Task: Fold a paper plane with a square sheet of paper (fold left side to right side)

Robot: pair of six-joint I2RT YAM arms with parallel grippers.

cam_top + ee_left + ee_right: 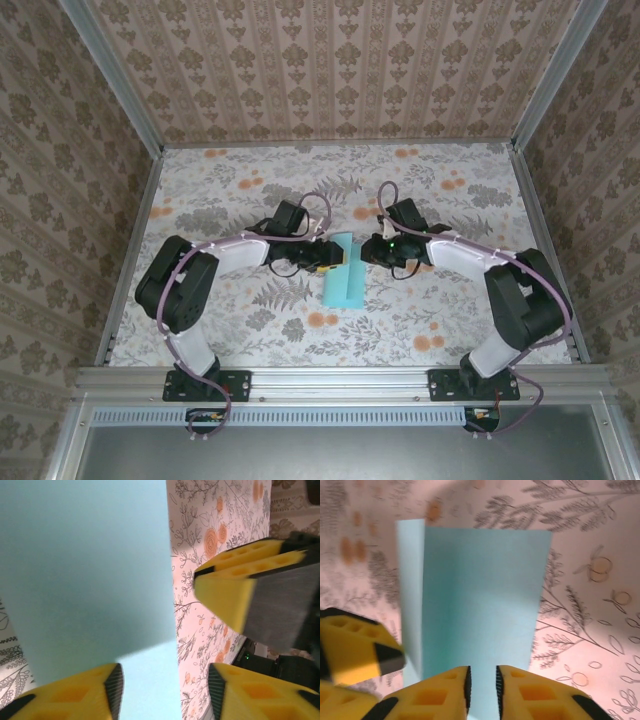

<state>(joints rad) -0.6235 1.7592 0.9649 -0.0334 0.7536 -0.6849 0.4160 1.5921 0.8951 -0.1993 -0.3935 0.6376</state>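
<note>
1. Viewing the counter (250, 190) from above, I find the square sheet of paper (347, 280) lying near its middle. It is folded into a narrow strip that runs from near to far between the two wrists.
2. The left arm (235, 255) reaches in from the left, and the left jaws sit at the strip's left edge, towards its far end.
3. The right arm (470, 260) reaches in from the right, and the right jaws sit just beside the strip's far right corner.
4. In the left wrist view, the left jaws stand well apart, yellow fingers (80, 695) on either side, and nothing is clamped. The sheet's upper layer is close to the lens, and a paler, lit patch of it shows between the fingers. One yellow finger of the right jaws (235, 580) hangs over the counter to the right.
5. In the right wrist view, the right jaws are parted by a narrow slit between the fingers (535, 695), and turquoise paper shows through it. I cannot tell whether the pads touch the sheet.
6. In the same view, the top layer shows as a narrow band along the left, with the lower layer uncovered to its right. A finger of the left jaws (355, 645) sits beside that band.
</note>
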